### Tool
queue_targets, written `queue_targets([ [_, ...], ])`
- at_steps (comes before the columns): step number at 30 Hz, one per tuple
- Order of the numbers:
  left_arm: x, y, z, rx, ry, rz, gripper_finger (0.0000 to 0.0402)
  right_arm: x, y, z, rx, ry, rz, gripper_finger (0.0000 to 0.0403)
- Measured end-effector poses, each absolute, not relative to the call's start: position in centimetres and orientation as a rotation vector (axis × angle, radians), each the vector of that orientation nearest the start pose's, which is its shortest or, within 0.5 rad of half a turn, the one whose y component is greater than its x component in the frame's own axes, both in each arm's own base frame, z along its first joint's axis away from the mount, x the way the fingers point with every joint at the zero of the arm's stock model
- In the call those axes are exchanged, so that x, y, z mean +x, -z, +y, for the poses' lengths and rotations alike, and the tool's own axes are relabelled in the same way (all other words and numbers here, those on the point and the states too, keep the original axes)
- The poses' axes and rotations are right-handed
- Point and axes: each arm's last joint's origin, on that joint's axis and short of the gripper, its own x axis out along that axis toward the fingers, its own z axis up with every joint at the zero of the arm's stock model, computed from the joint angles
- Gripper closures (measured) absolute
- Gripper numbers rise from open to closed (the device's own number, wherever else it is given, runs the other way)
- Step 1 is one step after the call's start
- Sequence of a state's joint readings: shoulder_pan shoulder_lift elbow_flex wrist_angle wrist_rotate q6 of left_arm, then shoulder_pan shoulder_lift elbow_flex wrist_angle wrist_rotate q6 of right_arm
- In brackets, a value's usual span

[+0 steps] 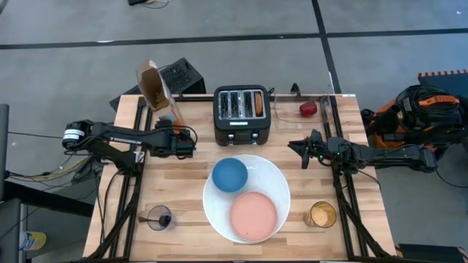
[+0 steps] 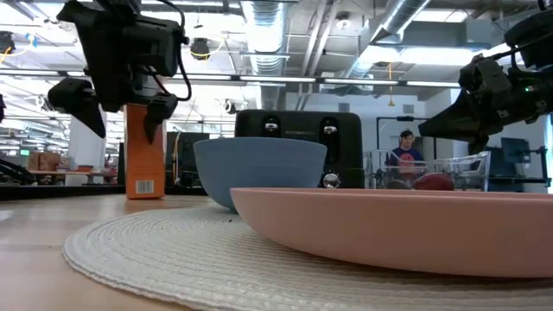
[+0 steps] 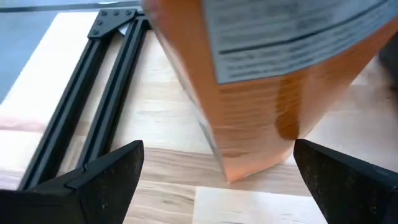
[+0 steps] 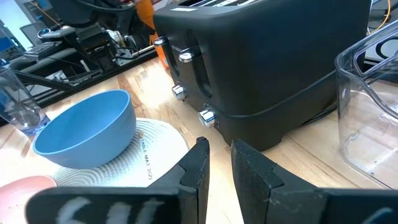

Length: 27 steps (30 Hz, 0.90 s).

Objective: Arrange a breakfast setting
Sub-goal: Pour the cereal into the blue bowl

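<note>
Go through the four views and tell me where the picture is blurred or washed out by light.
Left wrist view: the orange cereal box sits so close that its print smears. Low view: the pink plate and white mat up front are soft, and the ceiling lights glare white. Right wrist view: the right gripper is blurred, the blue bowl fairly crisp. High view: even light, no glare.

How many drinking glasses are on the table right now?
2. A dark-tinted glass stands near the table's front left corner, and an amber glass near the front right, either side of the white mat. None seem hidden.
</note>
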<state>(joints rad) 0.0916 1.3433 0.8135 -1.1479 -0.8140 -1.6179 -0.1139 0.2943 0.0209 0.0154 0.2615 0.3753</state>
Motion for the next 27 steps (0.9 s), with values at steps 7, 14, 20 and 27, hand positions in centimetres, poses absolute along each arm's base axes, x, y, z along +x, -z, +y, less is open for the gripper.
queue_targets([
  [7,20.0,-20.6,4.0,-0.610,-1.590,0.429,0.0002,11.0,-14.7,-2.0,0.350,0.417,0.186,0.0312],
  [14,20.5,-20.3,4.6,-0.630,-1.620,0.356,0.0002,11.0,-14.7,-2.0,0.350,0.417,0.186,0.0312],
  [20,20.8,-19.6,5.6,-0.624,-1.684,0.298,0.0002,11.0,-14.7,-2.0,0.350,0.417,0.186,0.0312],
  [27,21.1,-18.9,6.5,-0.620,-1.725,0.294,0.0002,11.0,-14.7,-2.0,0.350,0.417,0.186,0.0312],
])
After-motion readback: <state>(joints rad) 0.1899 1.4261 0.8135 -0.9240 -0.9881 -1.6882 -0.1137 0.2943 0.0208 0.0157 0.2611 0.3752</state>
